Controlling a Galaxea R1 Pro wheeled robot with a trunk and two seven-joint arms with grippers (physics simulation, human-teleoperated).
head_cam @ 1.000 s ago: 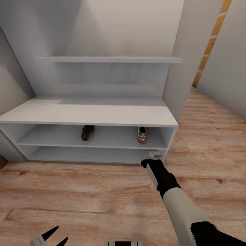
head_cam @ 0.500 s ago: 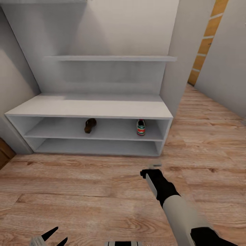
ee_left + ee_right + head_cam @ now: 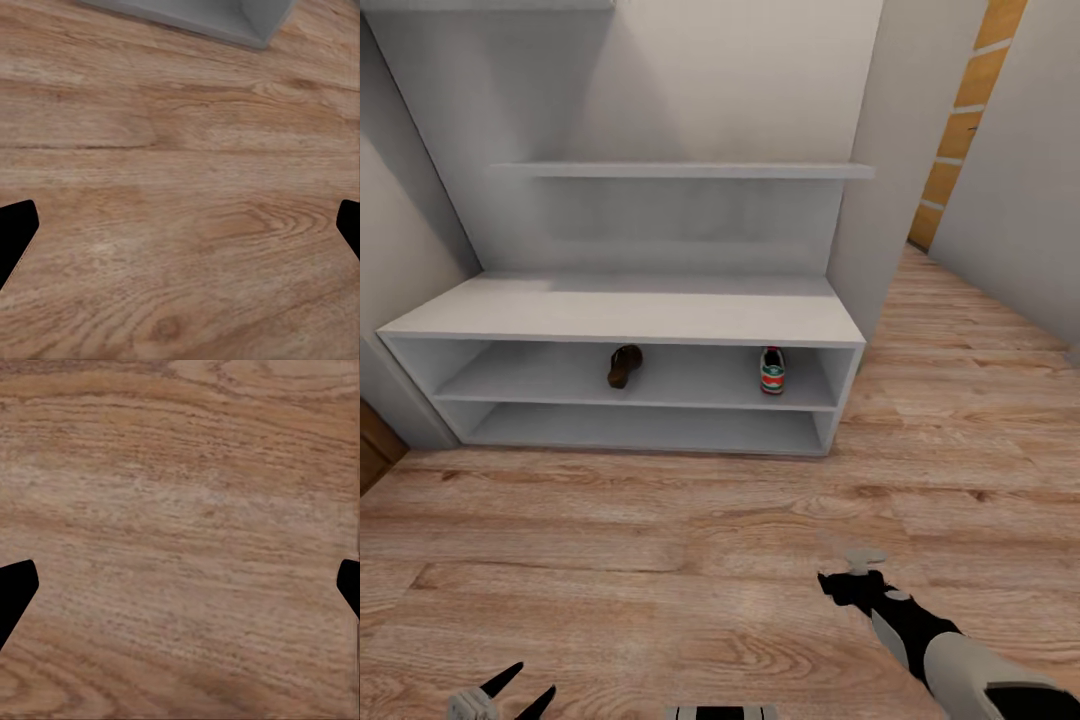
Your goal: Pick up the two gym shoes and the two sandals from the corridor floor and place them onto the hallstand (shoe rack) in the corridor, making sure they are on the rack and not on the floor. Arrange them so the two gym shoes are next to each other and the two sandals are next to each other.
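The pale grey hallstand [image 3: 630,310] stands against the wall ahead. On its upper open shelf lie one dark brown sandal [image 3: 624,366] towards the left and one white gym shoe [image 3: 772,370] with green stripes towards the right, well apart. My right gripper [image 3: 855,572] hangs open over the bare corridor floor [image 3: 660,540], a good way in front of the rack's right end. In the right wrist view its fingertips [image 3: 15,589] stand wide apart with only planks between them. My left gripper [image 3: 520,692] is open too, low at the near left, over the floor [image 3: 180,187].
A floating wall shelf [image 3: 680,170] runs above the bench. A corner of the rack's base [image 3: 225,15] shows in the left wrist view. A grey wall [image 3: 880,180] flanks the rack's right side, with the corridor running on past it to an orange door frame [image 3: 960,120].
My right arm has drawn back from the rack's lower right corner towards me. The view backed away from the rack between the first two frames, then held. The shoes have not moved.
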